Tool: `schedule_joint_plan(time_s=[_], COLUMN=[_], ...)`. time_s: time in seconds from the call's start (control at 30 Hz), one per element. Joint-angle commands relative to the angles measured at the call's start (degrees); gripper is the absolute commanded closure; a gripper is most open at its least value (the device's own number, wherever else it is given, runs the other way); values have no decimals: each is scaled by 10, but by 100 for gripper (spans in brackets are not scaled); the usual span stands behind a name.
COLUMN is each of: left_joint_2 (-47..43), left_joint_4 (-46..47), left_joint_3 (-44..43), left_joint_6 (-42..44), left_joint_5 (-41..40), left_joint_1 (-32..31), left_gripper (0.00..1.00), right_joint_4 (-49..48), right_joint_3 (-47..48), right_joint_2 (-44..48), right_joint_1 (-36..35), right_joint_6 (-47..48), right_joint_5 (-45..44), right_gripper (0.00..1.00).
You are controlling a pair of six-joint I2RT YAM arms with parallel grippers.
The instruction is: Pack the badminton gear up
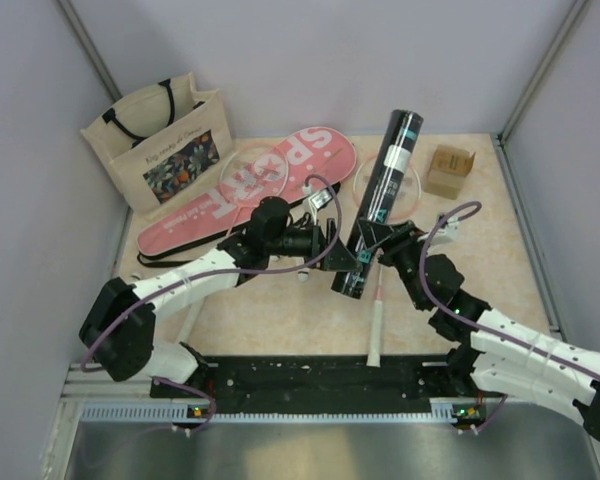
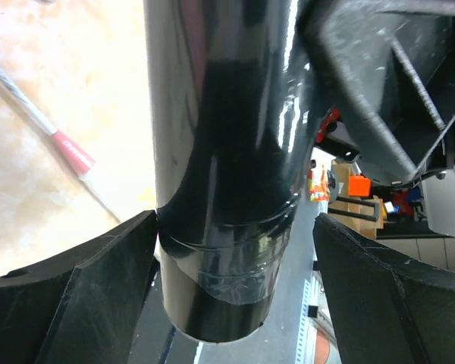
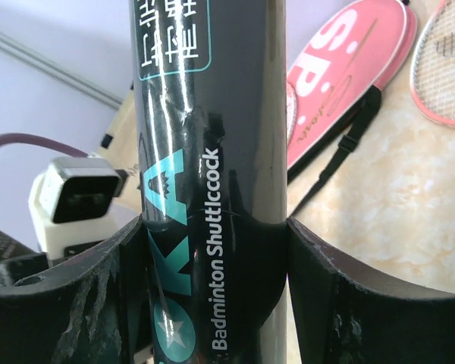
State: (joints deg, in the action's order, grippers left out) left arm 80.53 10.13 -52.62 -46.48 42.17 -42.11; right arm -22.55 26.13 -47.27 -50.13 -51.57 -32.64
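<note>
Tube (image 1: 380, 190) dead centre, dark and glossy, long axis running from 1 o'clock at the far end down to 7 o'clock at the near end in the top view. White lettering along its side reads "Badminton Shuttlecock" (image 3: 218, 250), next to big teal letters, "KA", and a star; higher up sits a teal box of Chinese characters.

Right gripper (image 1: 385, 240) is clamped on the tube, both fingers (image 3: 121, 288) pressed against its sides. Left gripper (image 1: 340, 250) comes in from 9 o'clock around the near end, jaws spread: one finger (image 2: 98, 288) is at the tube wall, the other stands apart from it, so no grasp.

Beneath, on the desk (image 1: 270, 320), a racket (image 1: 377, 320) points its white handle to 6 o'clock. At 10 o'clock lies the pink cover (image 1: 320, 150), "SPORT" in white, with a second racket (image 1: 255, 170) on it. Tote bag (image 1: 165, 145) stands at far left, its print too small to read; cardboard box (image 1: 450, 170) is at 2 o'clock.
</note>
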Motion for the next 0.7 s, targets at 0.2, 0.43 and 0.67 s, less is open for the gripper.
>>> schedule_joint_plan(time_s=[0.2,0.43,0.67], left_joint_2=[3,24,27], left_joint_4=[212,269,342], left_joint_3=[50,53,70], left_joint_6=[-46,-101,-171], left_joint_5=[64,99,128], left_joint_1=[-2,1,8], left_gripper=[9,29,53], right_joint_4=[-47,-50,-22], right_joint_3=[8,-7,-1], right_joint_2=[57,67,67], right_joint_1=[-3,-3,-3], right_joint_6=[-45,-72,-7], right_joint_5=[45,60,77], right_gripper=[61,56,20])
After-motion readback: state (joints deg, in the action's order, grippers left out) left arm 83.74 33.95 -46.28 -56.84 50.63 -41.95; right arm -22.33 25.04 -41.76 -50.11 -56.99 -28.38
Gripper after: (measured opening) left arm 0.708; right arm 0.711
